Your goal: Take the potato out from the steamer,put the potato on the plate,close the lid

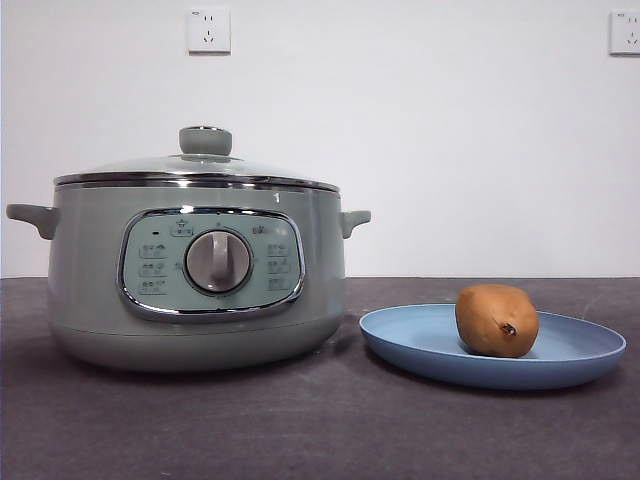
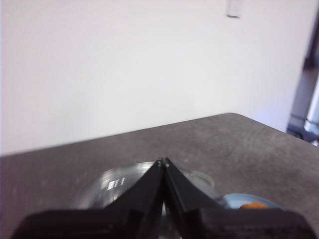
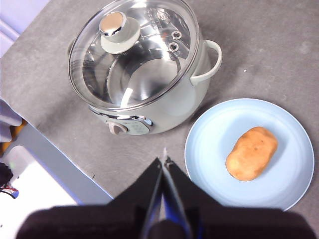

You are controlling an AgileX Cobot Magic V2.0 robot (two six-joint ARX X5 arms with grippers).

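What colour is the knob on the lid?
Pale green, with a chrome top; the knob shows best in the right wrist view.

A dark grey worktop [image 1: 300, 430] fills the lower part of the front view, its far edge meeting a plain white wall [image 1: 450, 150]. Two white sockets sit high on the wall: one socket [image 1: 208, 29] at the upper left of centre, the other socket [image 1: 625, 31] at the upper right corner.
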